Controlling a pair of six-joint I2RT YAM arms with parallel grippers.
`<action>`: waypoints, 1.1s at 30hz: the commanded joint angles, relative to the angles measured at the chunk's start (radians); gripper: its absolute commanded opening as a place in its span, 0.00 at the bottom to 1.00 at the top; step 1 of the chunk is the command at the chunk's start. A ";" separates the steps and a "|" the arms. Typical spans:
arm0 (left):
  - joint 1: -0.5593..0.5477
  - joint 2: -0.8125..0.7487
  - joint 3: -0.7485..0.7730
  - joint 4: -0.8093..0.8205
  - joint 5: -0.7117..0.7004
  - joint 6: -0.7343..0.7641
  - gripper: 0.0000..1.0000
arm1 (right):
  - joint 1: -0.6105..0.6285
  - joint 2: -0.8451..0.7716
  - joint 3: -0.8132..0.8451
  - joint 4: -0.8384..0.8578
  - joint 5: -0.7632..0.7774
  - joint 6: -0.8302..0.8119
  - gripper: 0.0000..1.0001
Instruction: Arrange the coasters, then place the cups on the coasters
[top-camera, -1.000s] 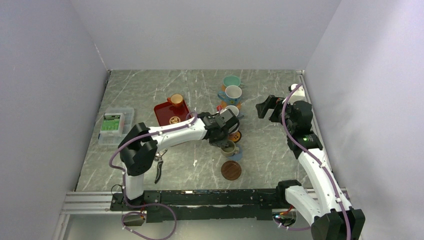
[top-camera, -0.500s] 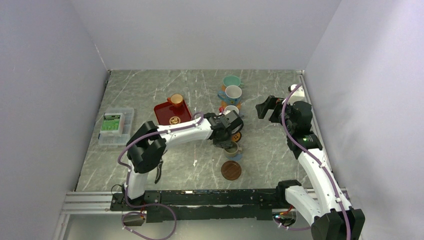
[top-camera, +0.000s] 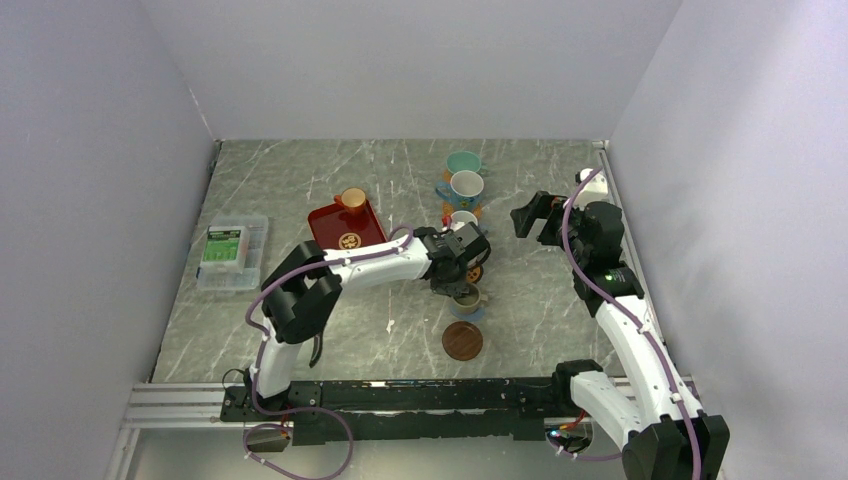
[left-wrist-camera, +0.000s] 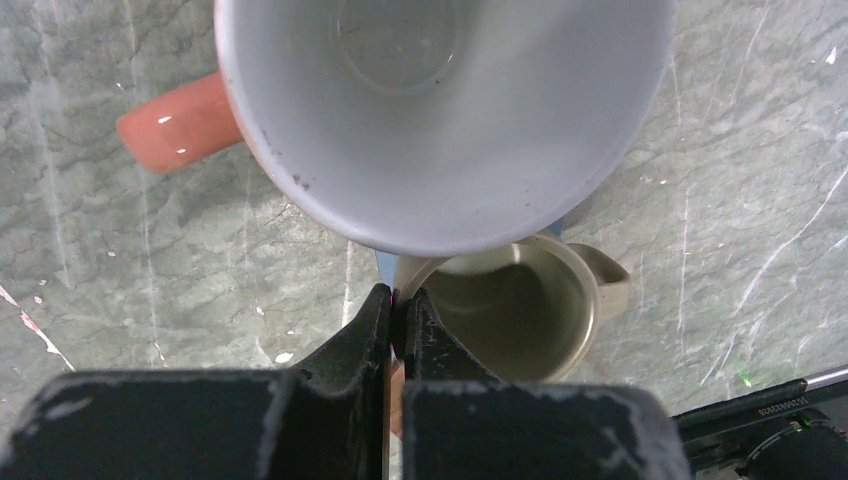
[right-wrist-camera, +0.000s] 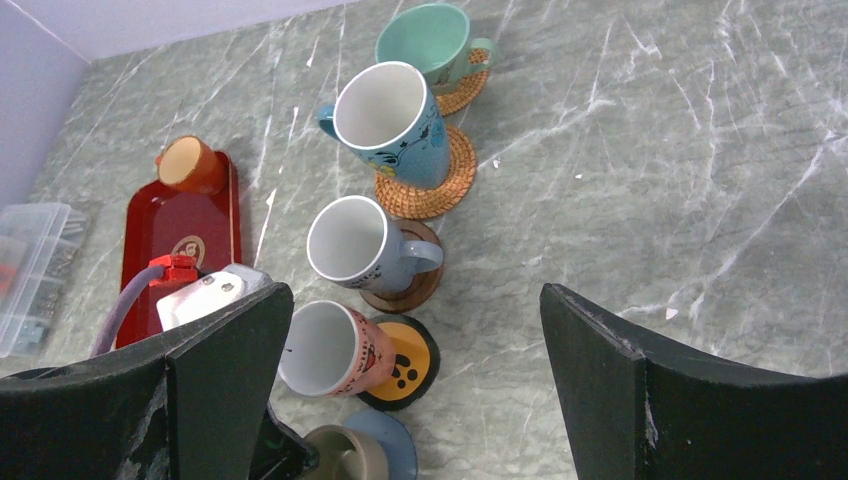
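Observation:
My left gripper (left-wrist-camera: 397, 297) is shut on the left rim of the olive cup (left-wrist-camera: 520, 310), which sits over the blue coaster (right-wrist-camera: 400, 440). Right behind it the pink-handled white cup (left-wrist-camera: 440, 120) rests on the black coaster with an orange face (right-wrist-camera: 405, 365). Farther back, the grey-white cup (right-wrist-camera: 355, 245) stands on a dark brown coaster (right-wrist-camera: 415, 285). The blue cup (right-wrist-camera: 385, 120) and the teal cup (right-wrist-camera: 425, 40) each stand on a woven orange coaster. A second dark brown coaster (top-camera: 462, 341) lies bare. My right gripper (top-camera: 535, 215) hangs open to the right.
The orange-brown cup (top-camera: 352, 198) stands at the far end of the red tray (top-camera: 335, 228). A clear plastic box (top-camera: 228, 250) lies at the left. A hand tool (top-camera: 318, 338) lies near the left arm's elbow.
My left gripper has shifted slightly right, taking the olive cup further over the blue coaster. The right arm has not moved.

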 joint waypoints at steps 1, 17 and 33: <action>-0.008 0.009 0.049 0.025 0.001 -0.016 0.03 | 0.003 -0.001 -0.002 0.048 -0.005 -0.006 1.00; -0.028 0.011 0.069 -0.021 -0.031 -0.004 0.23 | 0.002 -0.002 -0.005 0.048 -0.006 -0.006 1.00; -0.032 -0.015 0.038 -0.029 -0.061 -0.016 0.30 | 0.002 -0.004 -0.004 0.047 -0.006 -0.007 1.00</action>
